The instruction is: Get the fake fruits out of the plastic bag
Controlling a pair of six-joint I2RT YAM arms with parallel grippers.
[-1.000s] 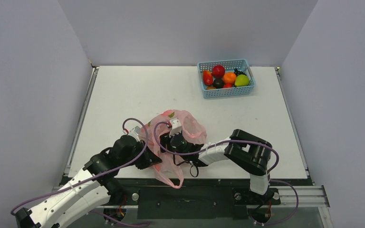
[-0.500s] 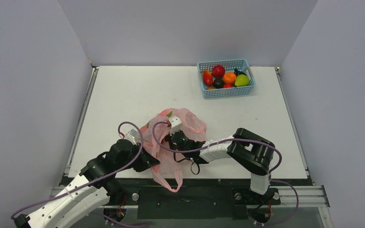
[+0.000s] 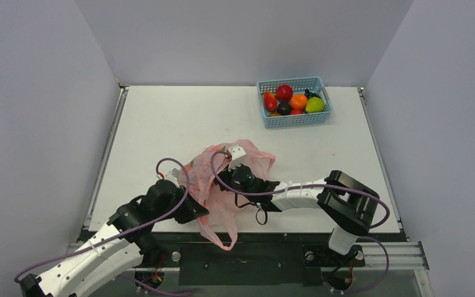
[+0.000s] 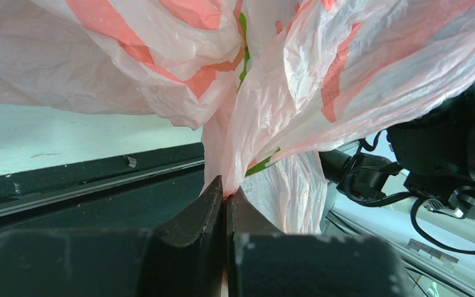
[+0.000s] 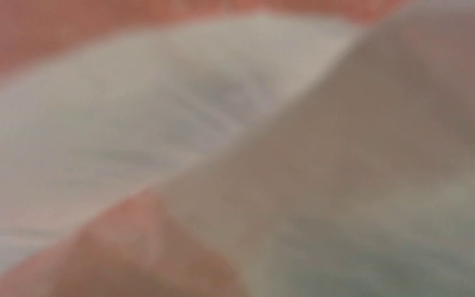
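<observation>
pinches a fold of the bag (image 4: 346, 74) in the left gripper (image 4: 226, 197), fingers pressed together on the film, right at the near edge of the tabletop (image 3: 161, 124). leaves one loop handle hanging over that edge.

just beyond, buries the right gripper (image 3: 235, 154) in the crumpled top of the bag. gives only blurred pink and white film on that wrist view: cannot tell whether spread or closed, nor whether holding anything.

risks, as a judgement: could close on film instead of a fruit, working blind like this. could tear the thin plastic, or slip it out of the left pinch, with a hard pull against that anchor. could drag the whole bag off the near edge, with part of it already over. could also tip a loose fruit out toward that edge and lose it over the side. calls for a slow, short lift and a check of the catch before any carry.

containers. bag: lies near the front, between the two arms, contents hidden by folds; cannot tell how many fruits remain inside, if any. basket (image 3: 298, 120): sits well apart at the far right, packed with a red fruit (image 3: 284, 91), an orange fruit (image 3: 298, 100), a yellow-green fruit (image 3: 314, 105), a dark fruit (image 3: 284, 108) and a few more, all touching.
</observation>
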